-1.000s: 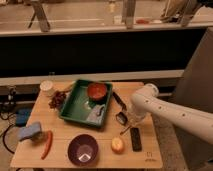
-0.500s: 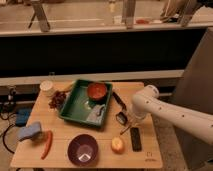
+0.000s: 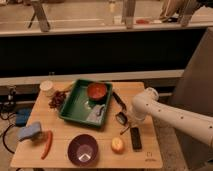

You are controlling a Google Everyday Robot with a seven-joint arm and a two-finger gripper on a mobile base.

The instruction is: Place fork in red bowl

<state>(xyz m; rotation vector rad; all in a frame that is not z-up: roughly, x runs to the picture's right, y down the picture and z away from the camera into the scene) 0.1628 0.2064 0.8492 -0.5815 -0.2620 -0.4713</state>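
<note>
The small orange-red bowl [image 3: 97, 91] sits in the far right corner of a green tray [image 3: 75, 102]. My gripper [image 3: 129, 121] hangs at the end of the white arm [image 3: 165, 112], low over the table just right of the tray. A thin tan stick, the fork [image 3: 124, 130], pokes out down-left from under the gripper, between the tray and the black remote [image 3: 135, 138]. I cannot tell whether the gripper holds it. The gripper is about a bowl's width to the right of and nearer than the red bowl.
A black-handled utensil [image 3: 119, 106] lies by the tray's right side. A larger dark purple bowl [image 3: 83, 149] and a yellow fruit [image 3: 117, 145] sit at the front. A white cup [image 3: 47, 88], grapes [image 3: 57, 100], a blue sponge [image 3: 30, 132] and a red pepper [image 3: 47, 144] lie at left.
</note>
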